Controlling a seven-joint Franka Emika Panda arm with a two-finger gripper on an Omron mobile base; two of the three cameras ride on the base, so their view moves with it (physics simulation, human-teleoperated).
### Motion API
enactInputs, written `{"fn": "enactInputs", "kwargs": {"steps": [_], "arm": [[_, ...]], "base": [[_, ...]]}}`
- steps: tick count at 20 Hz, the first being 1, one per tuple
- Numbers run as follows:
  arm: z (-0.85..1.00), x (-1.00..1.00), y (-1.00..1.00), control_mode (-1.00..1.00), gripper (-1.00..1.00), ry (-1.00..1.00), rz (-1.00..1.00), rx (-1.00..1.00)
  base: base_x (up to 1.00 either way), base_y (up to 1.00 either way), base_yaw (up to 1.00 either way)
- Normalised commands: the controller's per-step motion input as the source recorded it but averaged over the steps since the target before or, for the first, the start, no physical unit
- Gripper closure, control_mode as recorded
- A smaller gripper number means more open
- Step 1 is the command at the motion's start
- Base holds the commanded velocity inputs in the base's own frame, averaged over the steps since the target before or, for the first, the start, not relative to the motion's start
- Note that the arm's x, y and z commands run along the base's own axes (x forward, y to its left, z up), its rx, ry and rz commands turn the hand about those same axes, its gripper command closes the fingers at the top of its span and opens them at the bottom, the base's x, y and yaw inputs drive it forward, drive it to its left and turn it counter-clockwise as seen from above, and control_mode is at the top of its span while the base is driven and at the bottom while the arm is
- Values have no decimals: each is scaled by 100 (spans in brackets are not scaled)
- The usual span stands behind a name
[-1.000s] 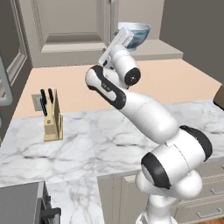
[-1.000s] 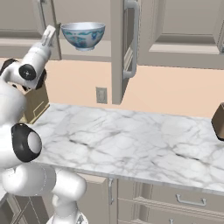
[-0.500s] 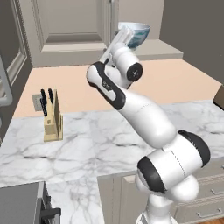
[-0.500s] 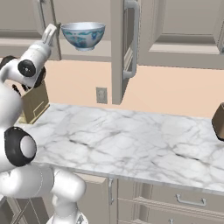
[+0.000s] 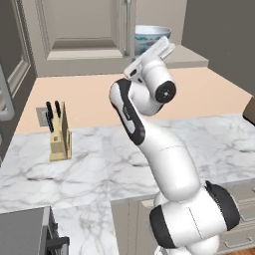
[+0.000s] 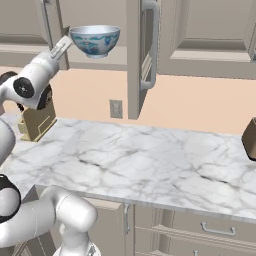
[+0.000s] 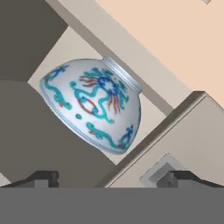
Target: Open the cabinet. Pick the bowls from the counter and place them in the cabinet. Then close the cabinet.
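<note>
Bowl (image 7: 94,107) – round glazed ceramic, floral marks – on cabinet (image 6: 100,59) shelf; tool (image 7: 109,179) wide, empty.

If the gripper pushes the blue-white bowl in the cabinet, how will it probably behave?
The bowl looks like rigid glazed ceramic, so probably slippery and breakable. It stands upright on a narrow foot on the cabinet shelf, so a low push likely slides it, while a push at its rim may tip it.

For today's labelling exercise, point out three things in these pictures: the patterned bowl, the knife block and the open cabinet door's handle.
patterned bowl (image 6: 95,40), right base view, on its outer side wall.
knife block (image 5: 60,141), left base view, on its wooden front.
cabinet door's handle (image 6: 151,45), right base view, midway along the bar.
</note>
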Motion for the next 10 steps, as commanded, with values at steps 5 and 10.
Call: {"fn": "enactInputs", "kwargs": {"steps": [5,10], "arm": [[8,-88,-65,-100,-100,0,0,21],[6,-75,-62,-100,-100,5,0,16]], "base": [[0,0,0],[0,0,0]]}}
